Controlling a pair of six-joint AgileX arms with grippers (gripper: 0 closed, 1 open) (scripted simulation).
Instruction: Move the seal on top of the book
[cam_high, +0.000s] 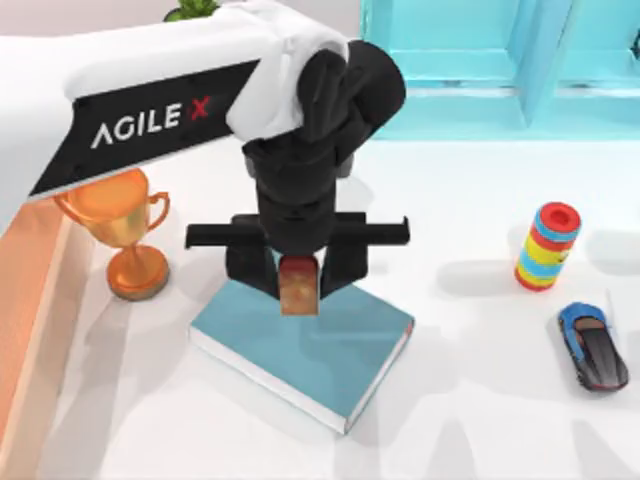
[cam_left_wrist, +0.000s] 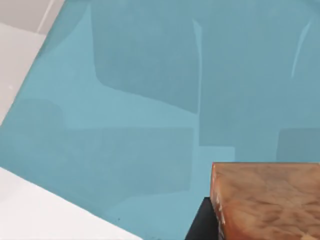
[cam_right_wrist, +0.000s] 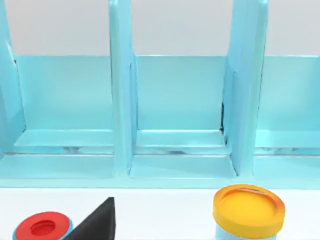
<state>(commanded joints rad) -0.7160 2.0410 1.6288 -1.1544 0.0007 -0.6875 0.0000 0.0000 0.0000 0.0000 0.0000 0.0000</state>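
The seal (cam_high: 299, 284), a small tan-brown block with a reddish top, is held between the black fingers of my left gripper (cam_high: 298, 272), which is shut on it. It hangs over the far part of the book (cam_high: 325, 352), a flat teal-blue hardcover with white page edges lying at the table's middle. Whether the seal's base touches the cover I cannot tell. In the left wrist view the seal's brown body (cam_left_wrist: 270, 200) sits close above the teal cover (cam_left_wrist: 140, 100). My right gripper (cam_right_wrist: 95, 222) is parked, facing the shelf unit.
A gold trophy (cam_high: 125, 235) stands left of the book. A striped ring stack (cam_high: 548, 246) and a blue toy car (cam_high: 593, 346) are at the right. The light-blue shelf unit (cam_high: 480, 60) lines the back, with a yellow-lidded jar (cam_right_wrist: 248, 207) before it.
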